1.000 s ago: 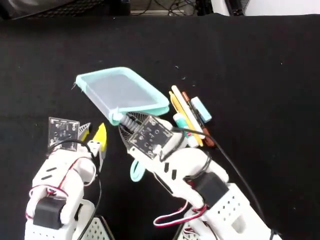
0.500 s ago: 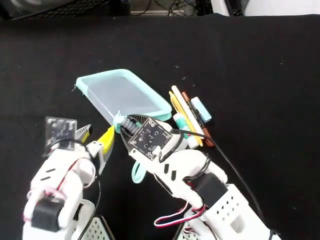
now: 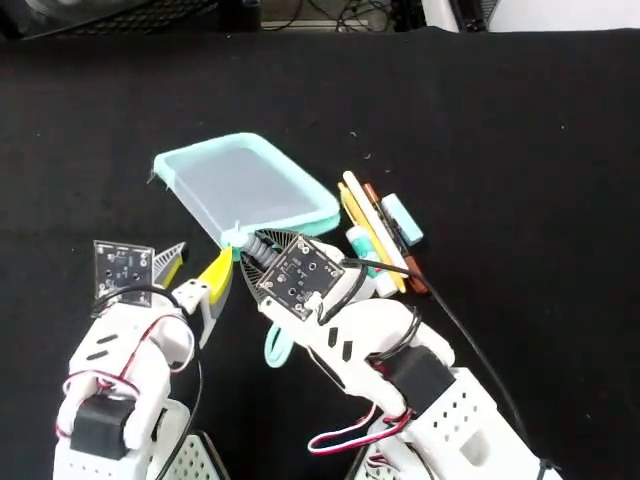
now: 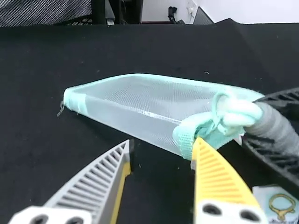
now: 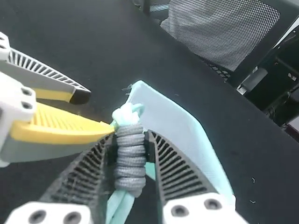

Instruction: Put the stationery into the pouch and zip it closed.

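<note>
The teal mesh pouch point(image 3: 245, 183) is held up at one end over the black table, and its near corner carries a zipper pull wrapped in grey cord point(image 5: 129, 156). My right gripper point(image 3: 252, 247) is shut on that cord at the pouch corner point(image 5: 131, 137). My left gripper point(image 3: 200, 258) is open just beside it, its yellow finger point(image 3: 216, 276) touching the teal knot point(image 4: 232, 111) at the pull. In the left wrist view the pouch point(image 4: 149, 105) lies just beyond the open left gripper point(image 4: 162, 144). Pens, pencils and an eraser point(image 3: 380, 232) lie in a bundle to the right of the pouch.
A teal strap loop point(image 3: 274, 345) hangs by the right arm's wrist. The black table point(image 3: 500, 130) runs wide beyond and to the right of the pouch. A mesh chair point(image 5: 219, 32) stands past the table's edge.
My left gripper has swung right toward the pouch corner, bringing its yellow finger up against the pull. The right gripper keeps hold of the cord, and the pouch has shifted slightly.
</note>
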Motion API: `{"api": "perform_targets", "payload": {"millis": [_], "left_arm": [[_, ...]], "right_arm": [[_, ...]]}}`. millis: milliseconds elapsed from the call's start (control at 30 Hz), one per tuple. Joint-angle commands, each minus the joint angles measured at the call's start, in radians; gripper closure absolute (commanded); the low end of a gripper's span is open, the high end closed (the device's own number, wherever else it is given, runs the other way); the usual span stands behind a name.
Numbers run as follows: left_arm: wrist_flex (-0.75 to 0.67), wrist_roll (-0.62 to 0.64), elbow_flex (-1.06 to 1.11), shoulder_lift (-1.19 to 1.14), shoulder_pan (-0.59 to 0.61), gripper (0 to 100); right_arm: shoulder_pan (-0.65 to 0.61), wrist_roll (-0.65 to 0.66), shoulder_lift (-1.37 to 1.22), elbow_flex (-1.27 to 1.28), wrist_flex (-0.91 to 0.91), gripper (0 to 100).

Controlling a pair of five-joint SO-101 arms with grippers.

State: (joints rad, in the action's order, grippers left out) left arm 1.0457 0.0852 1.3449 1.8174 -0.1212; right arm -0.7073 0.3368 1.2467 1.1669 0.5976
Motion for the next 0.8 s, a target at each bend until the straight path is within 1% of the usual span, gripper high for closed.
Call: {"api": "perform_targets", "payload": {"millis": [0,167,567,767], "left_arm": [[-0.031,0.006,-0.013,0.002,-0.002,78],[0.026,0.012,-0.067,0.002,-0.01,78],[0.003,0.012,-0.056,0.002,-0.01,78],[0.051,0.014,-0.113,0.002,-0.012,78]], "right_arm": [[-0.011,0.006,0.013,-0.007,-0.002,98.6],[-0.011,0.006,0.013,-0.007,-0.002,98.6],[-0.011,0.006,0.013,-0.007,-0.002,98.6],[-0.011,0.006,0.013,0.007,-0.006,98.6]]}}
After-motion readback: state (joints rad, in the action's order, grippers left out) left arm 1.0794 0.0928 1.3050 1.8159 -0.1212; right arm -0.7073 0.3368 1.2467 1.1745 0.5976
